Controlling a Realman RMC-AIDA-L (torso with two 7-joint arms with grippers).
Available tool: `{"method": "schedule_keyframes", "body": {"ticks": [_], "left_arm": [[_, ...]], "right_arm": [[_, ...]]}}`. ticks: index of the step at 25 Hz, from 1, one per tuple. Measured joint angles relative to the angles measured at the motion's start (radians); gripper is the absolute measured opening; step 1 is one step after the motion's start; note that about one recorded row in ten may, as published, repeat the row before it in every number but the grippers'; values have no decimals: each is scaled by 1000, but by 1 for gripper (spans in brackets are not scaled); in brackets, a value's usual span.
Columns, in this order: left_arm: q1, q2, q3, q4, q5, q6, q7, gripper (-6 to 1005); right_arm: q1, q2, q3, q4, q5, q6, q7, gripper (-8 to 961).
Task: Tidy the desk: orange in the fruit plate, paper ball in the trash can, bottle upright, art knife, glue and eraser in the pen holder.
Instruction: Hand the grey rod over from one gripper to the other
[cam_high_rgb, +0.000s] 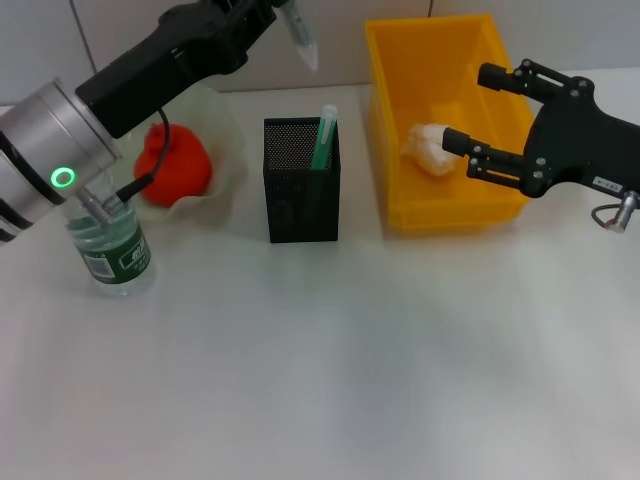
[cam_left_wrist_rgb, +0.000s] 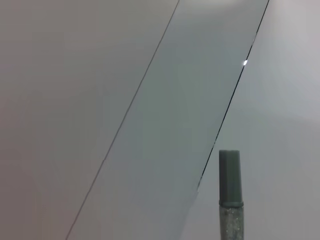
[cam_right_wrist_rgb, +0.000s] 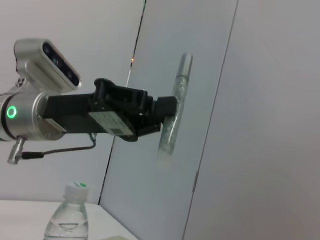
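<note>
My left gripper (cam_high_rgb: 283, 12) is raised high behind the pen holder (cam_high_rgb: 300, 190) and is shut on a translucent glue stick (cam_high_rgb: 303, 40) with a grey cap (cam_left_wrist_rgb: 230, 177). The right wrist view shows that grip (cam_right_wrist_rgb: 167, 112) from the side. A slim green tool (cam_high_rgb: 324, 140), apparently the art knife, stands in the black mesh holder. The orange (cam_high_rgb: 175, 165) lies in the fruit plate (cam_high_rgb: 228, 150). The bottle (cam_high_rgb: 112, 250) stands upright. The paper ball (cam_high_rgb: 430, 148) lies in the yellow trash can (cam_high_rgb: 400, 215). My right gripper (cam_high_rgb: 478, 112) hangs open over the can. The eraser is out of view.
The white desk (cam_high_rgb: 330, 370) stretches in front of the objects. A tiled wall (cam_left_wrist_rgb: 150, 100) rises right behind them. My left forearm (cam_high_rgb: 60, 150) crosses above the bottle and the plate.
</note>
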Motion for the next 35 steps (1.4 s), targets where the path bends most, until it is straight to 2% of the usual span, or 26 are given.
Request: {"method": "schedule_keyframes", "body": {"ticks": [5,12,13,14,15,18,19,21,22,28,29,31,35], "left_arm": [[-20,0,44,-48,-84,17,34,142],[-37,0,94,-53,-146,15,53,142],[-50,0,139,-70,-214,15,77,142],[-50,0,139,-70,-214,15,77,142],[-57,0,173,-86,-273,16,102,142],[-57,0,173,-86,-273,16,102,142],[-60,0,202,-97,-328,17,125,142],[-60,0,202,-97,-328,17,125,142],[-58,-1,240,-109,-399,18,156,142],[-58,-1,266,-129,-455,19,167,142],[-59,-1,336,-149,-571,20,214,142],[-59,-1,336,-149,-571,20,214,142],[-58,-1,400,-156,-653,20,237,142]], "right_arm": [[13,1,-2,38,35,-3,-39,756],[25,1,-1,59,57,-16,-72,756],[25,1,-1,59,57,-16,-72,756],[27,1,-2,64,64,-20,-79,756],[30,2,-2,78,80,-34,-97,756],[34,2,-3,91,97,-47,-111,756],[34,2,-3,91,97,-47,-111,756],[35,2,-3,93,100,-51,-112,756],[35,2,-3,93,100,-53,-113,756],[36,2,-3,106,110,-71,-127,756],[37,2,-3,109,115,-74,-132,756],[38,2,-8,114,126,-78,-136,756],[43,2,-40,120,171,-79,-152,756]]}}
